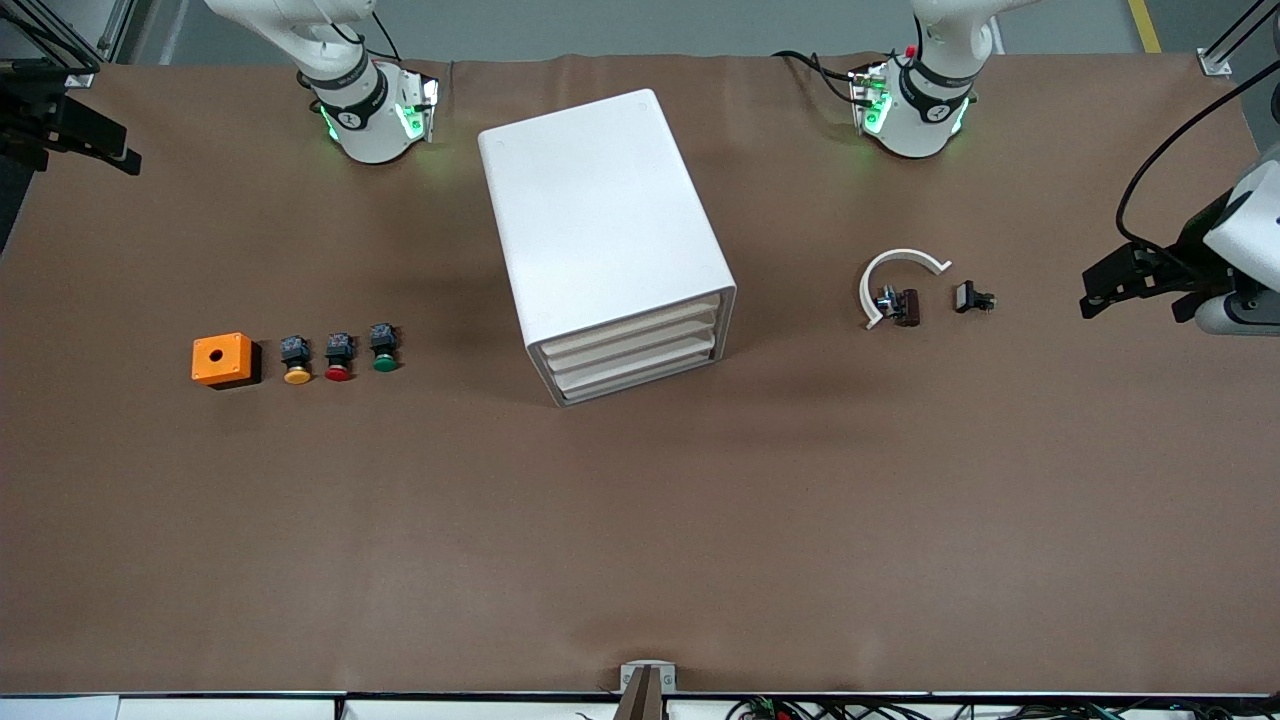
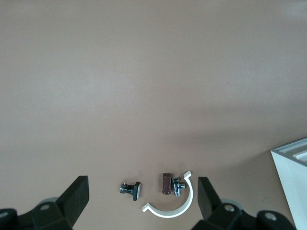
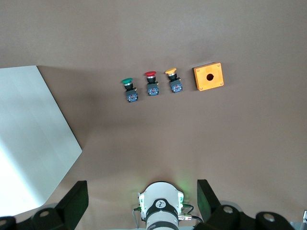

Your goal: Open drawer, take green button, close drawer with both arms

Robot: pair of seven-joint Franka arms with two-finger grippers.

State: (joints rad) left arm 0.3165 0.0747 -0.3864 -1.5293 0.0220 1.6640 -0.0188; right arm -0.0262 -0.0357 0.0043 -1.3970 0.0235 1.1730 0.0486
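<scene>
Drawer (image 1: 640, 381): lowest of three in the white cabinet (image 1: 600, 225), shut flush, front toward the front camera; neither claw is near it.

Button (image 1: 384, 346): green cap, black body, lying in the open on the bench (image 1: 640, 540) toward the right arm's end, not in any drawer you can see. It sits below the right claw (image 3: 142, 203) in that wrist view, beside the red-capped button (image 1: 338, 356), then the yellow-capped button (image 1: 296, 359), then the orange box (image 1: 221, 359) with a round hole.

Right claw: fingers spread wide, holding nothing, high over the bench above the row of buttons. The arm waits.

Left claw (image 2: 143, 201): fingers likewise wide and empty, high over the left arm's end of the bench. Under it lie a white curved clip (image 1: 898, 277), a small brown and metal part (image 1: 898, 305) touching the clip, and a small black part (image 1: 970, 297) just beside.

Step in hand, as you may judge it: none begun; opening the drawer comes first. Your next move calls for one claw to descend to the lowest drawer's front edge and pull, likely with the other steadying the cabinet.

Obstructions: nothing stands before the drawer fronts. The cabinet sits askew to the bench edge, so you must angle the pull. The three fronts are close-set; mind you take the lowest.
</scene>
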